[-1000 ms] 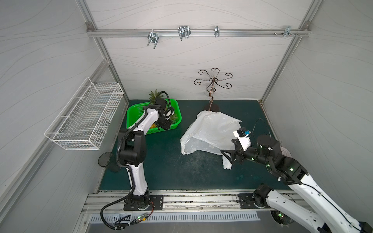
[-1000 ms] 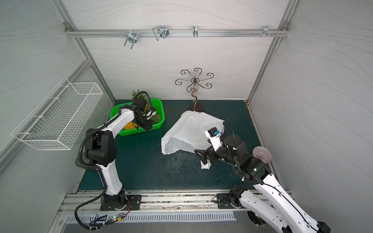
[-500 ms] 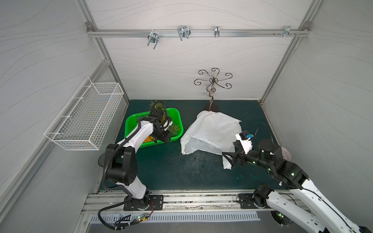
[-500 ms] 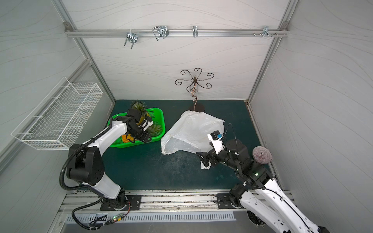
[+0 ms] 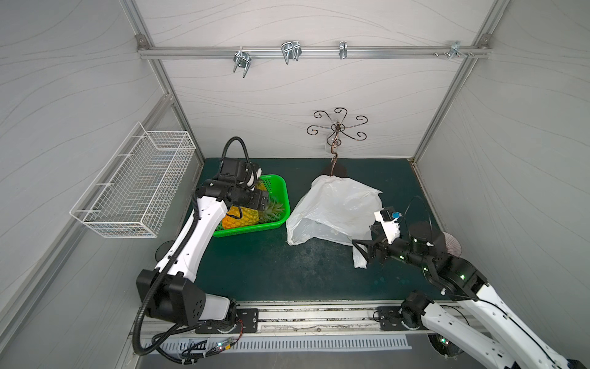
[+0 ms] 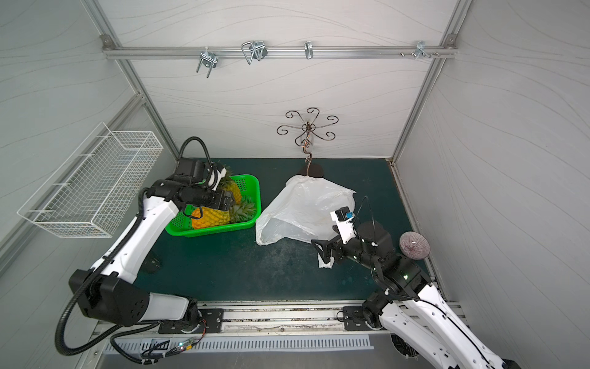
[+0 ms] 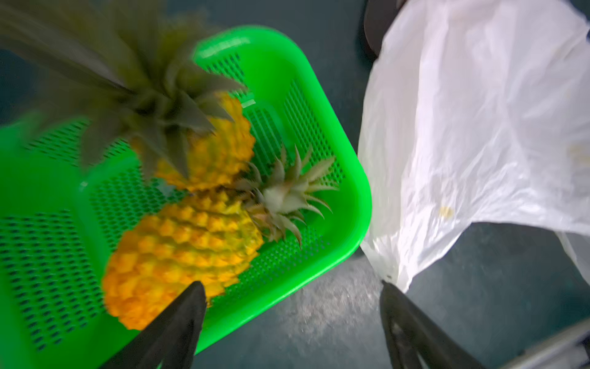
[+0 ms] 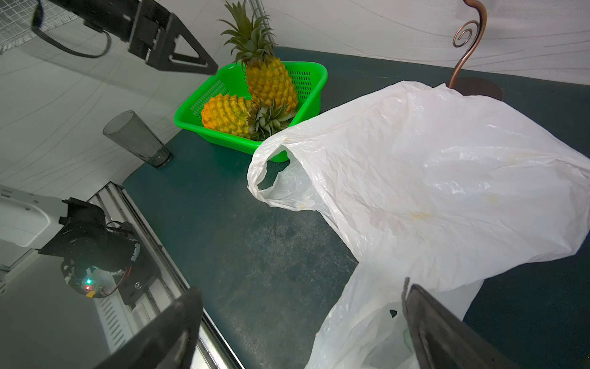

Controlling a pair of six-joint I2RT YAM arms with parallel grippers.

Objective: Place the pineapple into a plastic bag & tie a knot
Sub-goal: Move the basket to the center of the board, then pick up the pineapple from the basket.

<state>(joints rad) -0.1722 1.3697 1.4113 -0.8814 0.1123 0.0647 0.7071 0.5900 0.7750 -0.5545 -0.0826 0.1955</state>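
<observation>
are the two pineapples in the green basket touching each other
Touching. The right wrist view shows the standing pineapple leaning against the lying pineapple, with no gap between them.

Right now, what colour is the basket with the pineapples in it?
The basket is bright green with little holes; the right wrist view shows it best.

Bare mat in front, crowded row behind

The front half of the dark green mat [image 5: 255, 271] is bare, a wide passage between both arms. Behind it the green basket [image 5: 252, 229] and the plastic bag [image 5: 338, 204] almost touch, leaving no gap. In the basket the upright pineapple [image 8: 268, 80] blocks the far side and the lying pineapple [image 8: 226, 115] fills the near side. The hook stand [image 5: 336, 127] closes the way behind the bag, and a dark tumbler [image 8: 137, 137] stands at the mat's left edge. A loose bag flap lies between the spread jaws of the right gripper [image 8: 303, 289].
</observation>
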